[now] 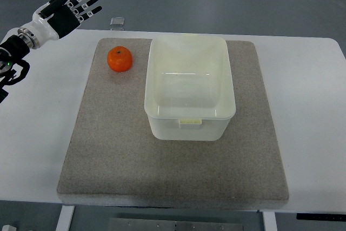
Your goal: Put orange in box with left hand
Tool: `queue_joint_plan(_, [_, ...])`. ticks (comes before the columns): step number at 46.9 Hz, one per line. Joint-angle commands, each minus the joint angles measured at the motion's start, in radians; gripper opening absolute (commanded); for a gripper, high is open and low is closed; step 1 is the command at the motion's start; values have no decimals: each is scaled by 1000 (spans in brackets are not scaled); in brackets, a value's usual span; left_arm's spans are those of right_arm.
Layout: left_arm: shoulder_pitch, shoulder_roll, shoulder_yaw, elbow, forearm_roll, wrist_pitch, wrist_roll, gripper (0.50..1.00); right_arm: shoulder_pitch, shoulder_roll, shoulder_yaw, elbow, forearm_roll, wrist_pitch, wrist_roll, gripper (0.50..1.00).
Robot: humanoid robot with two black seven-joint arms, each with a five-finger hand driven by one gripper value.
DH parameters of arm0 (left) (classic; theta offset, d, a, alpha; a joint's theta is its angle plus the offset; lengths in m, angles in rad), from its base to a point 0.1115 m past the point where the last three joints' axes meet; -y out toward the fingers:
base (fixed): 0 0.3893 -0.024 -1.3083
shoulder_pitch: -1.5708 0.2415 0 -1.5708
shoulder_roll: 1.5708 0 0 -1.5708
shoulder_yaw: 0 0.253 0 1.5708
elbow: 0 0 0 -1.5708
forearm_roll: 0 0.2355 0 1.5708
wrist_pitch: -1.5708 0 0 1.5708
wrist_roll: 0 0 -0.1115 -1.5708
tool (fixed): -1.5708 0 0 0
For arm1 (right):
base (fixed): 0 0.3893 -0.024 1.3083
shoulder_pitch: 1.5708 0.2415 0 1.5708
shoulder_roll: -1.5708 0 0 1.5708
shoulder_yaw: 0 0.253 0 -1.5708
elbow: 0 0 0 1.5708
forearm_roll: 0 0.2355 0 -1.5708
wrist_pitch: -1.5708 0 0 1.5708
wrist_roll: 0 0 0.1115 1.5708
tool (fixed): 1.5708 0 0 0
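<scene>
One orange [119,59], sitting on the grey felt mat [173,171] near its far-left corner. Stem end faces up, small green dot visible on top. Nothing touching it.

Box [190,86] is just beside the orange, to its right, with a narrow strip of mat between them. It's a pale cream plastic tub, rectangular, open top, rounded corners, a small tab on the near rim. Inside looks bare, only glare on the bottom. It stands upright on the far half of the mat, roughly centred left to right.

Mat lies flat on the white desk [38,150], covering most of it; white margin shows on the left, right and far sides.

My left hand [66,10] is up at the far-left corner of the view, over the desk's far edge, well apart from the orange and farther back than it. Black fingers [86,2] are spread and extended, pointing toward the right and away from me, holding nothing. White wrist shell behind them, then the dark forearm running off the left edge, with a green light on it.

Small clear square object [117,22] lies just past the desk's far edge, behind the orange; can't tell what it is.

Grey floor beyond the desk. My right arm isn't in the picture.
</scene>
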Motion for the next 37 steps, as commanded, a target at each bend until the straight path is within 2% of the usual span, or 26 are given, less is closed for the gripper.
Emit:
queue_joint_plan(1, [0,-9,-3,0,0,0,0,992,0,0,0,0,0,0,0,932])
queue_joint_plan(37, [-11,14,3,3,2,0,-3,994,0,0,0,0,0,0,0,932])
